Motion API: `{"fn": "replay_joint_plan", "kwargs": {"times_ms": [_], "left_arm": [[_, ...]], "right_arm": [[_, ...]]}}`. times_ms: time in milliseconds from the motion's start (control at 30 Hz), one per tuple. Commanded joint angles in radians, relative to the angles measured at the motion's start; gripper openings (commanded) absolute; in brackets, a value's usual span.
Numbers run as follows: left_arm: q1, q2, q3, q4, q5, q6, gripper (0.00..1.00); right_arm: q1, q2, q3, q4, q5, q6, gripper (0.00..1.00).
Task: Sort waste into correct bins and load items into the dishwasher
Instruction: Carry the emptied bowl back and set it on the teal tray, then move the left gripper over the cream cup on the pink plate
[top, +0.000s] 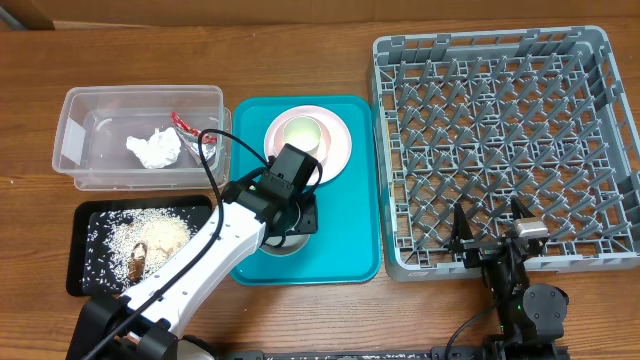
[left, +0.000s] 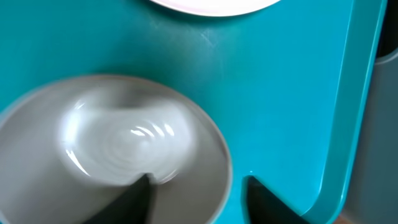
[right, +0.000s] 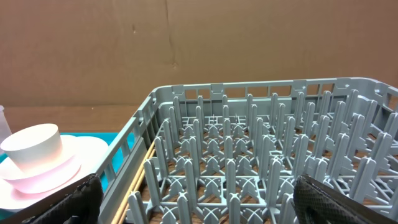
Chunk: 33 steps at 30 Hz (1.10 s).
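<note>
A white bowl (top: 291, 240) (left: 118, 143) stands on the teal tray, mostly hidden under my left gripper (top: 292, 222) (left: 198, 186) in the overhead view. That gripper is open and straddles the bowl's right rim, one finger inside and one outside over the tray. A cream cup (top: 302, 132) (right: 34, 149) sits on the pink plate (top: 338, 150) (right: 46, 177) at the tray's far end. The clear tub (top: 90, 110) holds a white tissue (top: 154, 149) and a red wrapper (top: 184, 122). The black tray (top: 82, 270) holds rice crumbs and brown scraps (top: 138, 258). My right gripper (top: 490, 236) (right: 205, 205) hangs open over the near edge of the grey dish rack (top: 500, 140) (right: 261, 155).
The teal serving tray (top: 350, 250) (left: 280, 93) lies between the bins on the left and the rack on the right. A black cable (top: 210, 160) loops from the left arm over the tub's right end. A brown board stands behind the table.
</note>
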Motion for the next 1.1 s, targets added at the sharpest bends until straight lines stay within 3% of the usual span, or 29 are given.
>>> {"fn": "replay_joint_plan", "kwargs": {"times_ms": [0, 200, 300, 700, 1067], "left_arm": [[0.005, -0.001, 0.045, -0.002, -0.025, -0.007, 0.6], [0.044, -0.001, 0.198, -0.015, -0.057, 0.004, 0.57], [0.071, -0.001, 0.249, 0.026, -0.14, 0.002, 0.52], [0.134, 0.126, 0.252, 0.242, -0.2, -0.026, 0.47], [0.146, 0.27, 0.252, 0.29, -0.2, -0.034, 0.47]], "right_arm": [[-0.008, -0.01, -0.01, 0.007, 0.005, 0.004, 1.0], [-0.008, -0.01, -0.01, 0.007, 0.005, 0.004, 1.0], [-0.008, -0.01, -0.01, 0.007, 0.005, 0.004, 1.0], [-0.008, -0.01, -0.01, 0.007, 0.005, 0.004, 1.0], [-0.008, -0.01, -0.01, 0.007, 0.005, 0.004, 1.0]]}}
